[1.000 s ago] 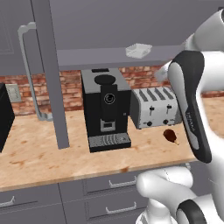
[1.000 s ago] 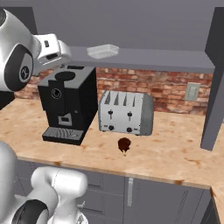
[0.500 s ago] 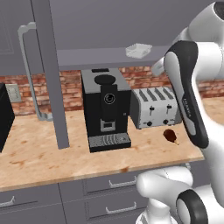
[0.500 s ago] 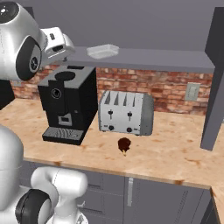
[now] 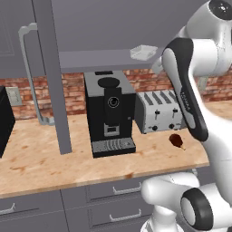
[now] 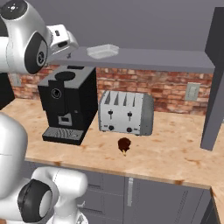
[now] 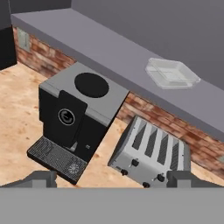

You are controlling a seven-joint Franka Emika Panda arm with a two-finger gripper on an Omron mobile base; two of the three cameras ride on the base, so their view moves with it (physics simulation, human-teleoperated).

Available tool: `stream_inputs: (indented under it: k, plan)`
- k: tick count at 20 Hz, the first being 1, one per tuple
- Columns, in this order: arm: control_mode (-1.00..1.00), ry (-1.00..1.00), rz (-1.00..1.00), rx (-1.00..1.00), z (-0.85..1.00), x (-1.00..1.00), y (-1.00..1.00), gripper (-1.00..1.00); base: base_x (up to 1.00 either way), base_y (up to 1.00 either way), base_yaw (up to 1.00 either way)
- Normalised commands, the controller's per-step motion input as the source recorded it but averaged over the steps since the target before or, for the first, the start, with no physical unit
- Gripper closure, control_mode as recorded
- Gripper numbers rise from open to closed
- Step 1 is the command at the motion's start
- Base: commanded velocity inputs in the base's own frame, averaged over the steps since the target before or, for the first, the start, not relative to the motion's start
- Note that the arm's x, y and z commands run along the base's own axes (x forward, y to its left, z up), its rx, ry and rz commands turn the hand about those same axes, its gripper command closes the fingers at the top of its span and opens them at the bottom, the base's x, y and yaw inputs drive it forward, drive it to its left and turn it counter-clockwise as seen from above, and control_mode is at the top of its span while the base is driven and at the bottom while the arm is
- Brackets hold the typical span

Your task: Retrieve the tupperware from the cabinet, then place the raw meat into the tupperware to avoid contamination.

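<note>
The tupperware [image 7: 173,73] sits empty on the bottom shelf of the open cabinet [image 5: 54,77], at about one o'clock in the hand view, above the silver toaster [image 7: 151,155]. The gripper [image 7: 111,178] hangs raised over the counter [image 5: 41,158], apart from the container, jaws spread wide and holding nothing. The raw meat [image 6: 124,145] lies on the counter just in front of the toaster, at five o'clock from the black coffee machine [image 6: 68,105]. No brand, label or writing can be read on either appliance.

tupperware [image 7: 173,73]: upright, cabinet [image 5: 90,59] shelf | raw meat [image 6: 124,145]: on counter
</note>
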Motion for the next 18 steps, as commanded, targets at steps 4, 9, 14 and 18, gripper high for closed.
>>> stream_inputs:
  k: [4,9,14,18]
  plan:
    - [-1.00,0.03,0.00,0.00,0.00,0.34,0.00,-1.00,0.00,0.00,0.00]
    - [-1.00,0.05,0.00,0.00,0.00,0.37,0.00,-1.00,0.00,0.00,0.00]
    - [-1.00,0.04,0.00,0.00,0.00,0.35,0.00,-1.00,0.00,0.00,0.00]
    - [-1.00,0.03,0.00,0.00,-0.01,0.27,0.00,-1.00,0.00,0.00,0.00]
